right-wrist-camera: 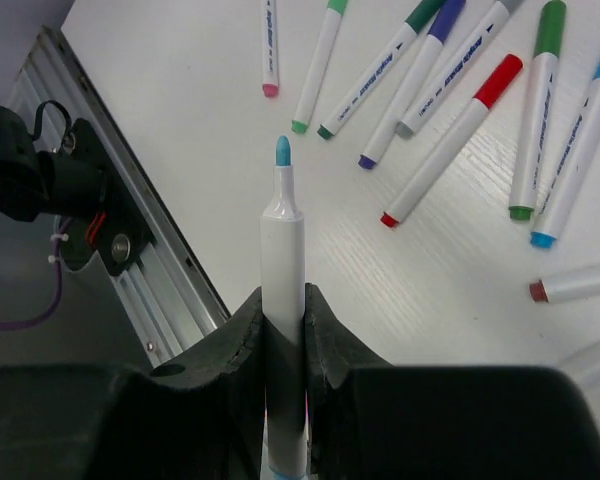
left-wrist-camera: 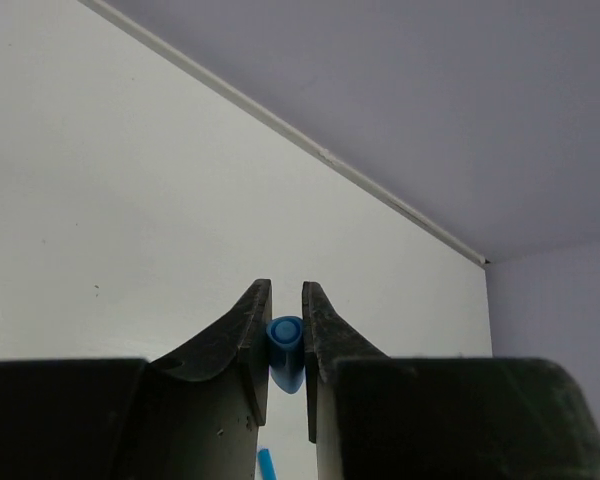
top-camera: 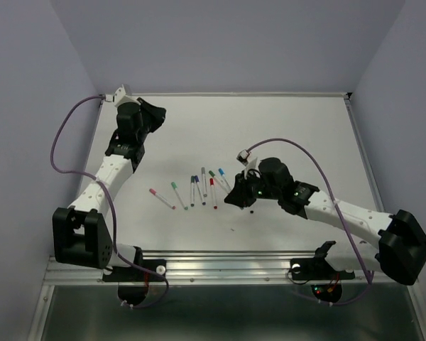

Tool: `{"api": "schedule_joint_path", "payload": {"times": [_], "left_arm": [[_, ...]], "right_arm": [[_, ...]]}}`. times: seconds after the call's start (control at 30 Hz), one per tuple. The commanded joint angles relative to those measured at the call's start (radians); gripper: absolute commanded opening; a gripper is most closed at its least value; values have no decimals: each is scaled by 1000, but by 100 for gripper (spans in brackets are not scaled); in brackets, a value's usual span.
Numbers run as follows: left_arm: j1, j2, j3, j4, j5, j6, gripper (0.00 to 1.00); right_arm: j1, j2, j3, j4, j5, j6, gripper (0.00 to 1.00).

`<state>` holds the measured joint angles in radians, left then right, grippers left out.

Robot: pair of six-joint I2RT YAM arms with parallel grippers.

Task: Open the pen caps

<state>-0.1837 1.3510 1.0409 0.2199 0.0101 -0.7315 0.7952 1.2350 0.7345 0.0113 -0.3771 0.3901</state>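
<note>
My right gripper (right-wrist-camera: 282,298) is shut on a white pen (right-wrist-camera: 282,245) whose uncapped light blue tip (right-wrist-camera: 282,151) points toward the table's left side. In the top view the right gripper (top-camera: 236,195) hangs just right of a row of several capped pens (top-camera: 196,190) lying mid-table; the same pens (right-wrist-camera: 450,145) also show in the right wrist view. My left gripper (left-wrist-camera: 285,290) is shut on a small blue pen cap (left-wrist-camera: 285,345), seen end on between the jaws. In the top view the left gripper (top-camera: 155,114) is at the table's far left, well away from the pens.
The white table (top-camera: 298,135) has raised edges and grey-violet walls around it. An aluminium rail (top-camera: 220,261) runs along the near edge and also shows in the right wrist view (right-wrist-camera: 130,250). Purple cables loop off both arms. A tiny dark speck (top-camera: 250,211) lies by the right gripper.
</note>
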Motion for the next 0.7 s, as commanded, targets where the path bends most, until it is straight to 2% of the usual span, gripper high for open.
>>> {"api": "schedule_joint_path", "payload": {"times": [0.0,0.07,0.1,0.23,0.27,0.33,0.53,0.63,0.67], "left_arm": [[15,37,88,-26,-25,57,0],[29,89,119,-69,-36,66,0],[36,111,134,-136,-42,84,0],[69,252,212,-286,-139,139,0],[73,275,226,-331,-154,158,0],[75,347,266,-359,-170,182,0],[75,497,388,-458,-203,240,0],[75,562,444,-503,-208,274,0],[75,574,452,-510,-210,279,0]], "right_arm": [[-37,-66,-11,20,87,62,1],[-114,-34,6,6,103,88,1],[-201,-16,14,-8,106,105,1],[-353,101,88,-140,378,105,1],[-382,157,112,-157,420,93,1],[-469,216,129,-163,411,89,1],[-537,409,232,-214,572,33,1],[-537,477,275,-227,647,26,6],[-537,491,284,-247,661,24,11]]}}
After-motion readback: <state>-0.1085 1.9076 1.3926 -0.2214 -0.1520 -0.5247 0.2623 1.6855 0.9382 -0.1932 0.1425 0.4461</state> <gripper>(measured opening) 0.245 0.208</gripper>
